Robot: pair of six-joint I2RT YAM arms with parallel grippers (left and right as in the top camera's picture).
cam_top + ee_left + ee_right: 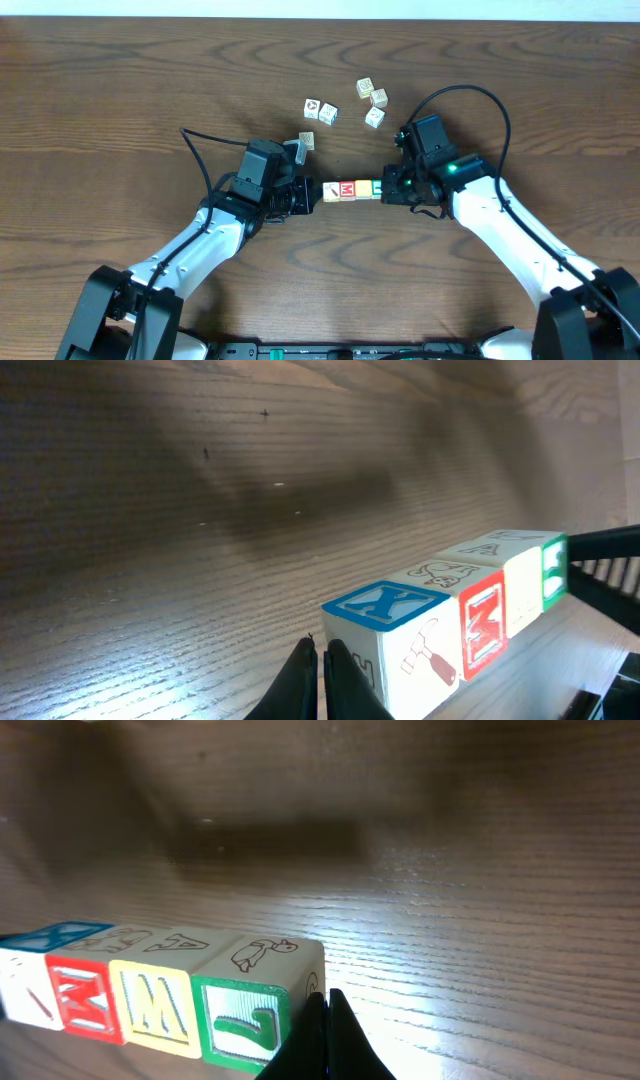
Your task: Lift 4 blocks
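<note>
Plainly, the blocks (470, 622) show a blue X and red M.

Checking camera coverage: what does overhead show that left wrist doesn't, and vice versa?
Overhead only: both arms, with the left gripper and right gripper pressed against opposite ends of the row of four blocks, and the loose cubes farther back. Left wrist only: face detail. The nearest block has a blue X on top and a hammer picture on its side, with a red letter next door. Both: the same row held above the wooden table.
</note>
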